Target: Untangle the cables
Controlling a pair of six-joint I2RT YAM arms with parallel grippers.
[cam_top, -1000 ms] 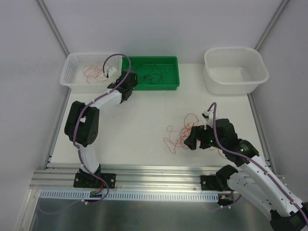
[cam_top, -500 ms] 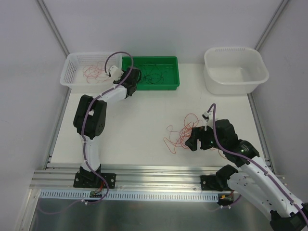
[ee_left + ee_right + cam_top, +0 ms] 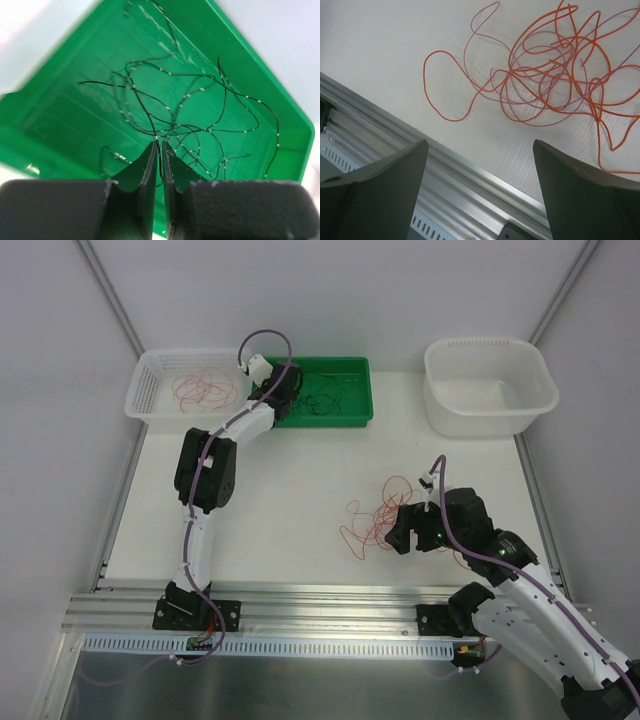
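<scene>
Thin black cables (image 3: 190,115) lie in loose curls in the green tray (image 3: 355,375) at the back. My left gripper (image 3: 161,143) hangs over the tray's left part (image 3: 283,392), its jaws closed on one black cable that runs up between them. On the table, an orange-red and pinkish tangle of cables (image 3: 372,515) spreads left of my right gripper (image 3: 405,532). In the right wrist view that tangle (image 3: 545,75) lies beyond the right gripper (image 3: 480,145), which is open and holds nothing. More red cables (image 3: 205,390) rest in the white basket (image 3: 150,380).
A deep white tub (image 3: 490,410) stands at the back right. The aluminium rail (image 3: 445,165) runs along the table's near edge, a little nearer than the right gripper's fingers. The white basket touches the green tray's left side.
My left arm has swung right, from beside the white basket to over the green tray, and its jaws have closed on a black cable. The right arm has not moved.
</scene>
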